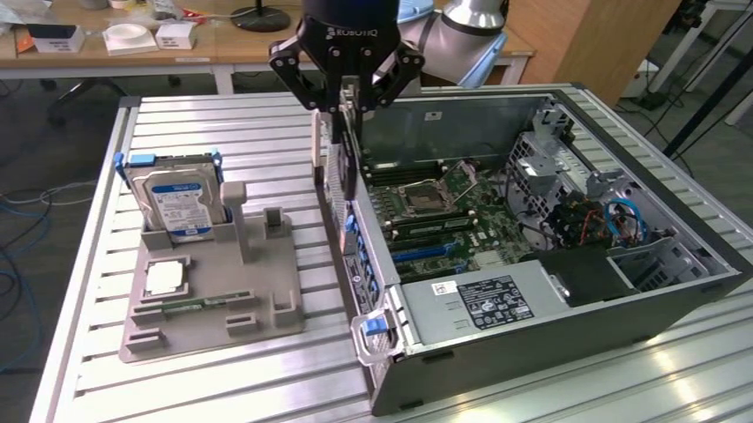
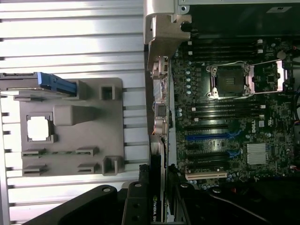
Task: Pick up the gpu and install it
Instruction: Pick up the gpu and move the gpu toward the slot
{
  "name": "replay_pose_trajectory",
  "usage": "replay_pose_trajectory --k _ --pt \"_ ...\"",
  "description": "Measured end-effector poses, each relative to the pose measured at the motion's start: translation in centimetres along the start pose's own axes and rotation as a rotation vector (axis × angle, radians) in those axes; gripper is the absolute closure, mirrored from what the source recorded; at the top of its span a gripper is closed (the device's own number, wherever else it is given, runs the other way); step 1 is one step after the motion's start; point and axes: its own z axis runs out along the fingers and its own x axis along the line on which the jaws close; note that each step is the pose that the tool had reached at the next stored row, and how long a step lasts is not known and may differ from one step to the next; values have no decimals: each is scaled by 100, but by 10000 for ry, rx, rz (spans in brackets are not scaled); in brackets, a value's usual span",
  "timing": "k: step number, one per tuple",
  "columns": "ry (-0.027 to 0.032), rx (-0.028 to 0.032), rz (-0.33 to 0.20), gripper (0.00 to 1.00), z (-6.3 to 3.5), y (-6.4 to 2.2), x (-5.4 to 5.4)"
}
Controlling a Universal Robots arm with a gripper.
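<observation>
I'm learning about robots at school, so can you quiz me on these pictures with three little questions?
1. True or false: the pincer is holding the gpu upright.
2. Where does the hard drive stand? A) in the grey holder B) in the pincer C) on a chair
3. What colour are the side rails on the hard drive?

Key: 1 true; 2 A; 3 blue.
</observation>
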Motion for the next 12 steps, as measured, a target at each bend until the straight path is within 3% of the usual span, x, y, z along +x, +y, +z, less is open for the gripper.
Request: replay_pose_trajectory --k 12 --pt "1 0 0 74 1 4 -35"
